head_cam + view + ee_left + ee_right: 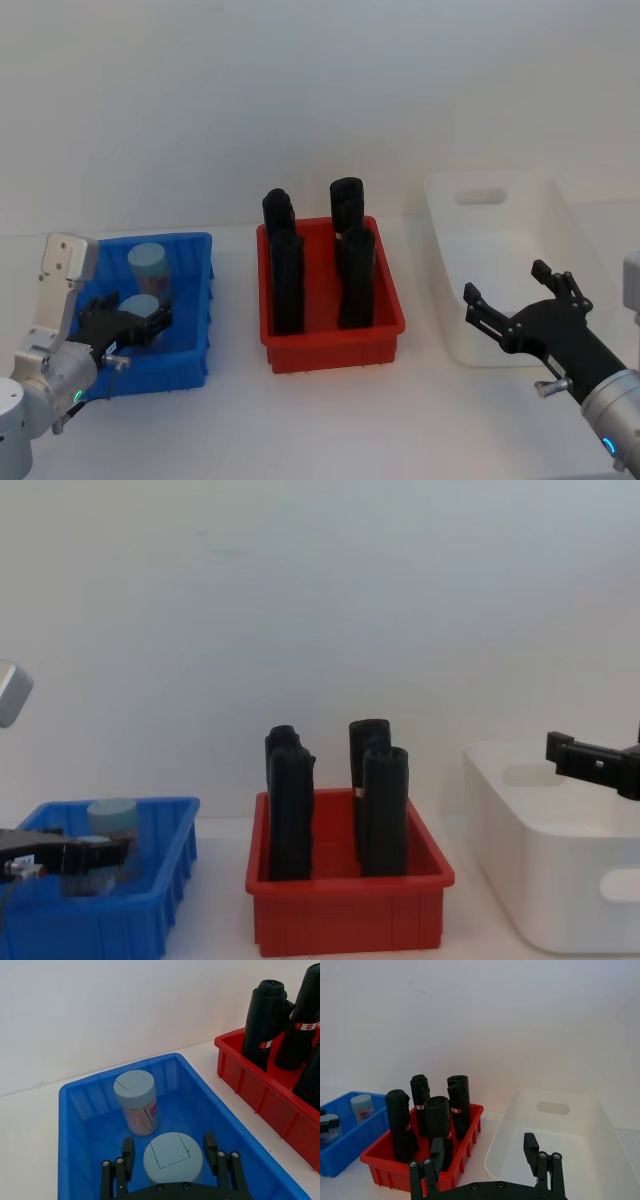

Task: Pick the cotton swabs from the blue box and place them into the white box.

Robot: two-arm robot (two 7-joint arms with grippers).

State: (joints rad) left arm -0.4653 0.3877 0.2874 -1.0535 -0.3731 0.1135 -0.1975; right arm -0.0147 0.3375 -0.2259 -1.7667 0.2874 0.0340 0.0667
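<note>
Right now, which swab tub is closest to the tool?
The front tub, flanked by the left tool's fingers; the other tub stands behind it in the blue box.

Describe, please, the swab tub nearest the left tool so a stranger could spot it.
Look in the bright-blue plastic bin at left. Of its two small clear tubs with blue-grey lids, it is the nearer one, between the left tool's fingers.

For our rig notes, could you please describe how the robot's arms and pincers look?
Both the left pincer and right pincer are matte black, with slender linked fingers dotted with small silver screws. Each sits on a rounded silver-grey wrist bearing a small blue-green light. A pale grey boxy bracket rides the left wrist.
</note>
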